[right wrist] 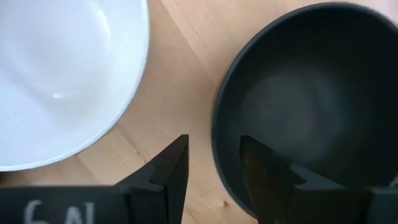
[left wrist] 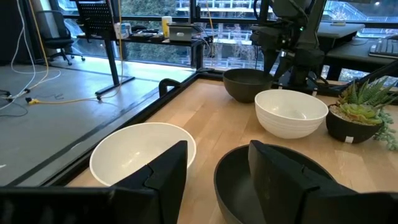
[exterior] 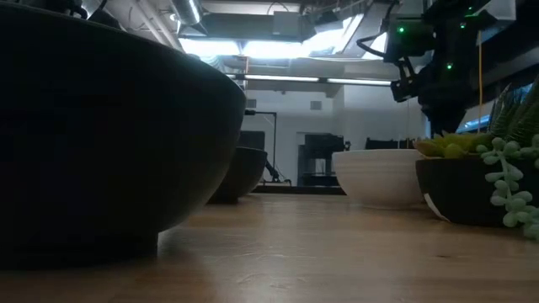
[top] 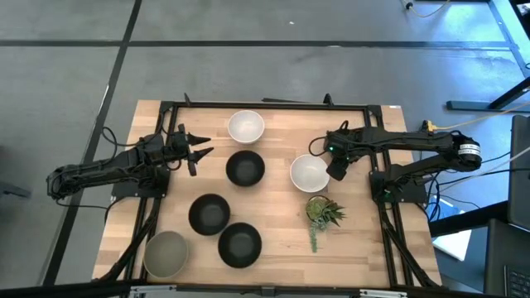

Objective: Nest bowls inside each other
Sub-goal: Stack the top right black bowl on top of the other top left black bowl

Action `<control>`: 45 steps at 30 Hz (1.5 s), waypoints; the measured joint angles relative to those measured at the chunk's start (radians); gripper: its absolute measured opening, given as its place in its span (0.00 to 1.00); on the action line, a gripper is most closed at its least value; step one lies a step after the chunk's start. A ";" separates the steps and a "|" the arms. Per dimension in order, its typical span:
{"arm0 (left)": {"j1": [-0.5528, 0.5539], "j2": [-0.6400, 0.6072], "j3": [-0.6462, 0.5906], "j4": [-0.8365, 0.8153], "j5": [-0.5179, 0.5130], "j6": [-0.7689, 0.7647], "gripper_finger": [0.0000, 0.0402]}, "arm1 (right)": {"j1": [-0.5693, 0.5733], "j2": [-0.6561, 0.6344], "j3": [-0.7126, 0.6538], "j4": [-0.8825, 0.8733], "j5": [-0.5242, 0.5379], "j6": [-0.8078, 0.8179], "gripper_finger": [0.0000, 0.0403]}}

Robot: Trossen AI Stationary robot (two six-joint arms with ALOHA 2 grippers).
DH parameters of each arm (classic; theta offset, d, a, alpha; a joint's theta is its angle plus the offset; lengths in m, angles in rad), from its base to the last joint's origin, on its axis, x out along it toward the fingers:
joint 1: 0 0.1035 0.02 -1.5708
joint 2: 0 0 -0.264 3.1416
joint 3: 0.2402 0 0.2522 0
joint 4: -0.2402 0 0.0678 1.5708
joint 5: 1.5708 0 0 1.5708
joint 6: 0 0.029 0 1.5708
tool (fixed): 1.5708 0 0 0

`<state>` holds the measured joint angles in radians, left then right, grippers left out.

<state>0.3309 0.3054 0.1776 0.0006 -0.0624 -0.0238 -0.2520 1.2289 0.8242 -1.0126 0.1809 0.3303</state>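
High view gives us the whole layout, and we take the potted succulent [top: 323, 211] as our landmark on the wooden tabletop [top: 273, 248]. One white bowl [top: 309, 173] sits just beside the plant on its far side, with the right pincer [top: 338, 168] hanging at that bowl's rim, on the side away from the central black bowl. A black bowl [top: 245, 168] lies near that white one, farther from the plant, and a second white bowl [top: 246, 127] sits beyond it by the far edge. Two more black bowls [top: 209, 213] [top: 240, 244] and a grey-beige bowl [top: 166, 253] lie well apart from the plant, toward the left near corner. None is nested yet.

Both pincers are released: the right wrist view shows the right one's fingers [right wrist: 171, 165] parted over a black rim, and the left pincer [top: 197, 153], beyond the central black bowl from the plant, is spread too.

We judge these bowls stiff, smooth and probably ceramic, so fairly heavy, slippery and liable to chip. The best hold looks like the rim, one finger inside and one outside, then a gentle, level lowering.
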 joint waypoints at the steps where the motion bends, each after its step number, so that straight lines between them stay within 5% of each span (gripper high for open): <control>1: 0.000 0.000 0.000 0.000 0.000 0.000 0.41 | 0.000 0.000 0.000 0.000 -0.003 0.001 0.36; 23: 0.000 0.000 0.000 0.000 0.000 0.000 0.41 | 0.000 0.140 0.000 0.005 -0.024 -0.046 0.35; 33: 0.000 0.000 0.000 0.000 0.000 0.000 0.41 | -0.001 0.177 0.000 0.039 -0.008 -0.080 0.05; 45: 0.000 0.000 0.000 0.000 0.000 0.000 0.41 | -0.020 0.177 0.030 0.022 0.008 -0.133 0.03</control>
<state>0.3313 0.3052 0.1774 0.0006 -0.0624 -0.0235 -0.2719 1.4055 0.8539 -0.9904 0.1893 0.1977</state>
